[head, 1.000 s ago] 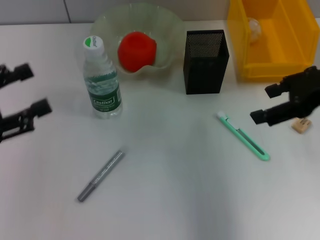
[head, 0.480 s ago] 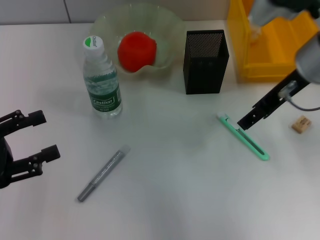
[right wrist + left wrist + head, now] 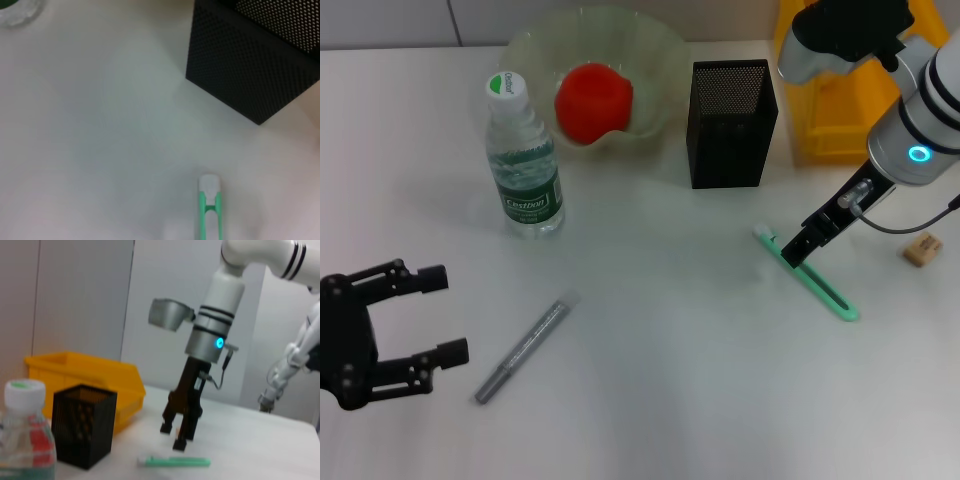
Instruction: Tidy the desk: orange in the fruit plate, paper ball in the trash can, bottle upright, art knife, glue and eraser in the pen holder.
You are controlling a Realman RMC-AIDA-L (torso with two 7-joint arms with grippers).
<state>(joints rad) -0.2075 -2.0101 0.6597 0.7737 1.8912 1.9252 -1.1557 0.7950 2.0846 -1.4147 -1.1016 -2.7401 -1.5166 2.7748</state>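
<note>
Art knife (image 3: 807, 273): I see this green utility cutter lying flat on the tabletop toward the right edge, in front of the pen holder (image 3: 731, 122), its white tip pointing toward the holder. I have the right gripper (image 3: 798, 250) standing directly over the knife's green body, fingers pointing down; in the left wrist view the 2 fingers stand apart, still above the knife with nothing clamped between them. The right wrist view shows the knife's white end (image 3: 210, 200) and the holder's mesh corner (image 3: 250, 60).

Eraser (image 3: 922, 249): it lies near the right edge, beside the knife, apart from the gripper.

Trash can (image 3: 880, 90): it sits at the far right corner, partly hidden by my right arm.

Orange (image 3: 593, 102): it rests inside the fruit plate (image 3: 535, 48) at the far edge.

Bottle (image 3: 523, 158): it stands upright just in front of the plate, cap on.

Grey pen-shaped stick (image 3: 521, 351): it lies toward the near left.

Left gripper (image 3: 435, 315): I hold it open wide near the left edge, beside that stick, holding nothing
</note>
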